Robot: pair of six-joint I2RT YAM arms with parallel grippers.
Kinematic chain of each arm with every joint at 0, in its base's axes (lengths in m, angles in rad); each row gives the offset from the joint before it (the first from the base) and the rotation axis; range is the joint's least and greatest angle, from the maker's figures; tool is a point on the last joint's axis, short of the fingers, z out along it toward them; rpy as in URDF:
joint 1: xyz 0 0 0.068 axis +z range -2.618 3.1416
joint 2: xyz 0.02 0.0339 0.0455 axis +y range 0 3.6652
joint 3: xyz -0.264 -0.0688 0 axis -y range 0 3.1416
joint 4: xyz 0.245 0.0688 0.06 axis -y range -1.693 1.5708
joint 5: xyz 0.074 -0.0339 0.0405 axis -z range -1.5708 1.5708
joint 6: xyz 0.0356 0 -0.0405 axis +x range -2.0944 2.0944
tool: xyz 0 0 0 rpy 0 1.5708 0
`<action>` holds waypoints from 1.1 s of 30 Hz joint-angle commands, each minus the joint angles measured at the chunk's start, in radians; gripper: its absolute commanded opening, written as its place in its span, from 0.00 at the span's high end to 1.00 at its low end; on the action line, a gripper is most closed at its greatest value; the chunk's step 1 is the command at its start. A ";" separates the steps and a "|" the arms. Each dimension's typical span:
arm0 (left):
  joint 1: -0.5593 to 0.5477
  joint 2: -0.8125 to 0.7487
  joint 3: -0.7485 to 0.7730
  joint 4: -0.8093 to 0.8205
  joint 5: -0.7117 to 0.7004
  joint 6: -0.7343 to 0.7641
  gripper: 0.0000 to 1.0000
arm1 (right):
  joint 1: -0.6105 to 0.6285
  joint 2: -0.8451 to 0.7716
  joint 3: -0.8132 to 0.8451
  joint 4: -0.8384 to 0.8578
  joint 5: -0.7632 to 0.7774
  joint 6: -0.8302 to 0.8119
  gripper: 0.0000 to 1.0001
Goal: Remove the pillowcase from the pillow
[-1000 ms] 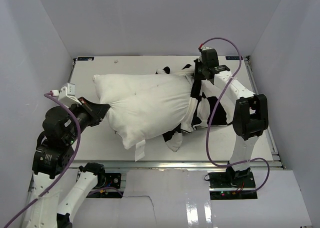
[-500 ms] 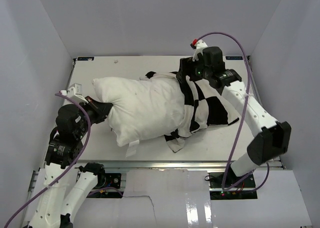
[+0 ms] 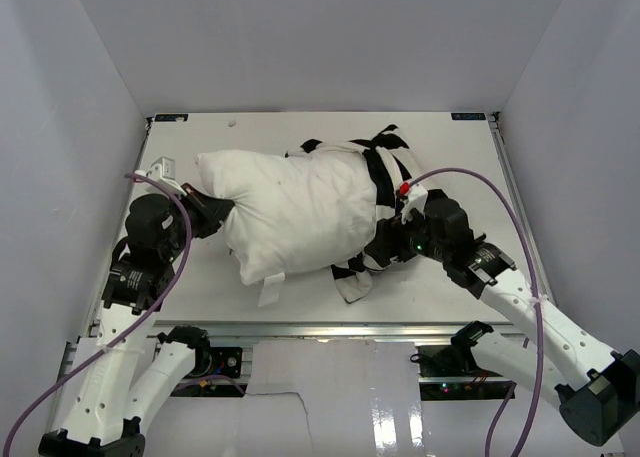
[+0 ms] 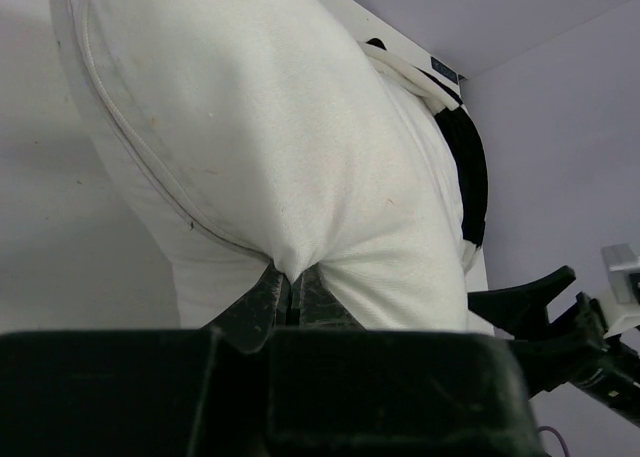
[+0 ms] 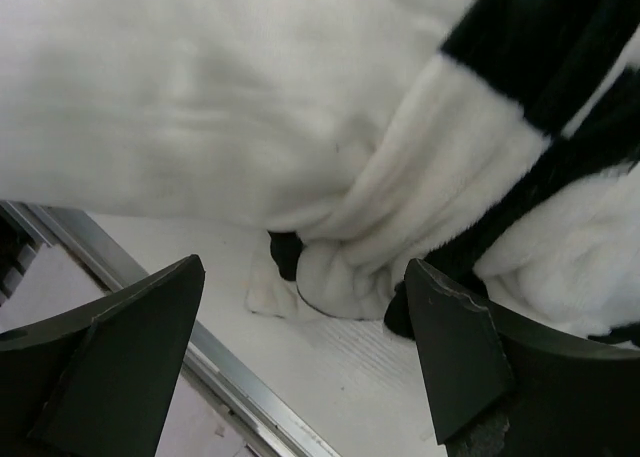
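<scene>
The plump white pillow (image 3: 295, 212) lies across the table. The black and white checkered pillowcase (image 3: 388, 167) is bunched round its right end, and a fold (image 3: 350, 282) trails out at the near side. My left gripper (image 3: 222, 213) is shut on the middle of the pillow's left end; in the left wrist view its jaws (image 4: 290, 279) pinch a tuck of the white pillow (image 4: 280, 127). My right gripper (image 3: 386, 249) is open and well above the table at the near right, holding nothing. In the right wrist view it (image 5: 300, 337) faces the bunched pillowcase (image 5: 450, 147) under the pillow (image 5: 200, 87).
The white table (image 3: 470, 177) is walled in on three sides. Its metal front rail (image 5: 230, 377) runs just below my right fingers. The pillow's small tag (image 3: 268, 292) hangs toward the front edge.
My right gripper let go of the pillowcase at the back right, opened, and swung round to the near side of the pillow. The left arm shifted slightly with the pillow.
</scene>
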 commanded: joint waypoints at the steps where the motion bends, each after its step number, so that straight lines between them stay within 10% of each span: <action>1: 0.001 0.030 0.028 0.089 0.026 -0.003 1.00 | 0.024 -0.059 -0.070 0.040 0.055 0.045 0.13; 12: 0.001 0.196 0.189 0.095 0.148 -0.034 1.00 | 0.062 0.089 -0.273 0.291 0.270 0.140 0.20; 15: 0.001 0.264 0.296 0.055 0.174 -0.026 1.00 | 0.062 0.194 -0.250 0.308 0.409 0.187 0.49; 17: 0.002 0.326 0.470 0.002 0.176 -0.006 1.00 | 0.056 0.234 -0.222 0.293 0.548 0.214 0.91; 24: -0.012 0.643 1.103 -0.268 0.224 -0.003 1.00 | -0.138 0.231 -0.244 0.307 0.598 0.316 0.92; 33: -0.012 0.620 1.075 -0.232 0.257 -0.071 1.00 | -0.378 0.214 -0.259 0.367 0.525 0.330 0.92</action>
